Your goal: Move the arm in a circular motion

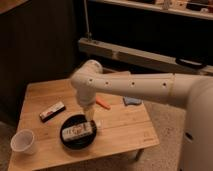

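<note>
1. We see the large smooth white tubular arm (135,87) bent above the round black bowl (75,144).
2. Its short pale hand (89,115) hangs over that bowl's far rim; open or closed, we cannot tell.

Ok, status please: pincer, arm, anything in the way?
Pincer high over black plate. Arm stretched across table. Packet on plate, well below pincer.

Table (125,131): cup (23,141), bar (52,111), plate (64,135), orange stick (103,104), cloth (132,101); claw (89,114) over plate
</note>
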Motion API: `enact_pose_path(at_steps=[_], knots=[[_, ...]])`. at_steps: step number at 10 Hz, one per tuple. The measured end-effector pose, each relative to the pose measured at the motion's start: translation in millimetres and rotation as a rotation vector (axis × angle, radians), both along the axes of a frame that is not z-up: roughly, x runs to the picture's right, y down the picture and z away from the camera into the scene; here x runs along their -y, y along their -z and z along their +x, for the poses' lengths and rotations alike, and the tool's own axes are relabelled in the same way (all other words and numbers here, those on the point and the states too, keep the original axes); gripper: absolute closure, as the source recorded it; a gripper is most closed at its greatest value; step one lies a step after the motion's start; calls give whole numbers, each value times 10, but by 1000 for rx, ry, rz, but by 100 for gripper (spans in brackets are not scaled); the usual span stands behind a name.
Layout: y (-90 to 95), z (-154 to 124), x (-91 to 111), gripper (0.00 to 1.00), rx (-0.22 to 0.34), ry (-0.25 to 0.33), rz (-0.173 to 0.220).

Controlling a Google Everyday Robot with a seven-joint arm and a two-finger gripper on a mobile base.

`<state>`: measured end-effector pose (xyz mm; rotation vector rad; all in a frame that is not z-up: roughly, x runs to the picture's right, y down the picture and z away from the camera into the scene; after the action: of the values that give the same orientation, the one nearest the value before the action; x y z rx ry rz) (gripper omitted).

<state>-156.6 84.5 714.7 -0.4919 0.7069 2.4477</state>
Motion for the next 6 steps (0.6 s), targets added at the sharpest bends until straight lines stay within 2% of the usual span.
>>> enact_pose_path(at_steps=[1,3,4,6], knots=[[-26,-268,117,33,30,39,13],[-125,-576,327,33,53,75,32],[-146,-659,376,33,57,83,33],[-158,-653,393,33,53,87,35]])
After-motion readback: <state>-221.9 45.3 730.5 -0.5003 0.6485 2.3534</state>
